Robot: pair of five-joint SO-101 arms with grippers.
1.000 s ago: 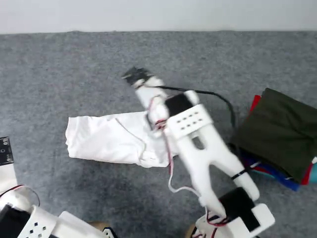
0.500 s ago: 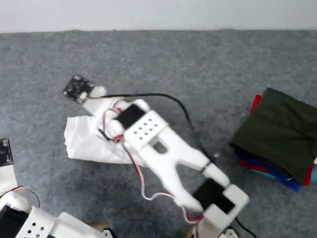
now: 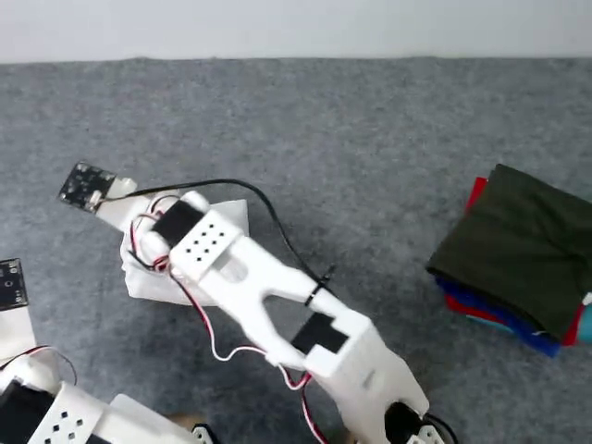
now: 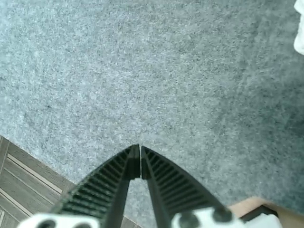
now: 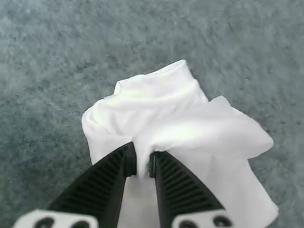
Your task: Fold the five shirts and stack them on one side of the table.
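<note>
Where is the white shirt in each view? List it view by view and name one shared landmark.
High view: the crumpled white cloth shirt lies left of centre, partly under the right arm.
Left wrist view: a white sliver at the picture's edge, perhaps the shirt; cannot tell.
Right wrist view: centre of the picture, pinched in the right hand.
Shared landmark: the grey felt table cover.

Lighting: bright, diffuse. My right arm throws a soft shadow on the table; the shirt glares white.
</note>
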